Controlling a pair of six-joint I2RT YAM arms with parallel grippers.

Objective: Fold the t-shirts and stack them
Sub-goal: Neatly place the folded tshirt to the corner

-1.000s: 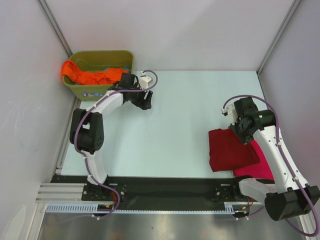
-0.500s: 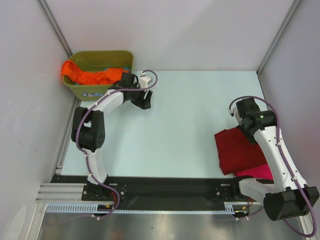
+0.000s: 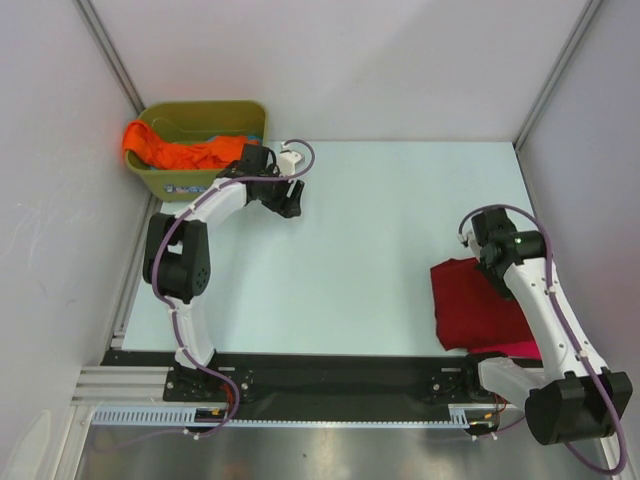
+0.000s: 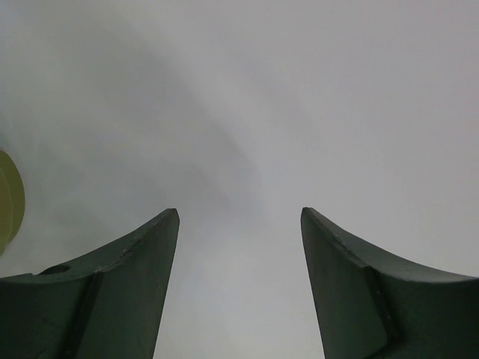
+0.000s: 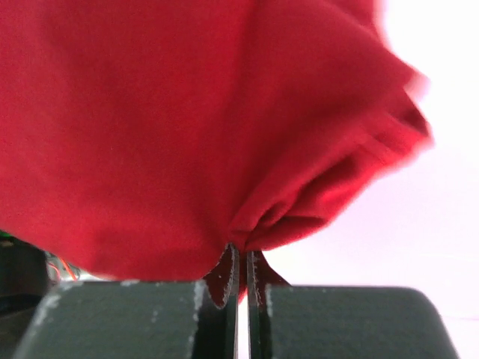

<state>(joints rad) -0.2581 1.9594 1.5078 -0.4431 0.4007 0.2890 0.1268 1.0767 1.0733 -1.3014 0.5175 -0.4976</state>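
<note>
A folded dark red t-shirt (image 3: 472, 308) lies at the table's right, covering most of the magenta-pink t-shirt (image 3: 517, 349), of which only a strip shows at the near edge. My right gripper (image 5: 241, 258) is shut on a bunched edge of the dark red t-shirt (image 5: 150, 112); in the top view it sits at that shirt's far right corner (image 3: 492, 268). The orange t-shirt (image 3: 175, 153) hangs crumpled in the tub. My left gripper (image 3: 290, 207) hovers open over bare table beside the tub, with nothing between its fingers (image 4: 239, 217).
The olive-green tub (image 3: 205, 108) stands in the far left corner; its rim (image 4: 7, 198) shows at the left edge of the left wrist view. White walls close in the table on the left, back and right. A black rail (image 3: 330, 375) runs along the near edge.
My right gripper has dragged the dark red t-shirt right and toward the near edge, so it now covers much more of the pink one. The left arm has not moved.
</note>
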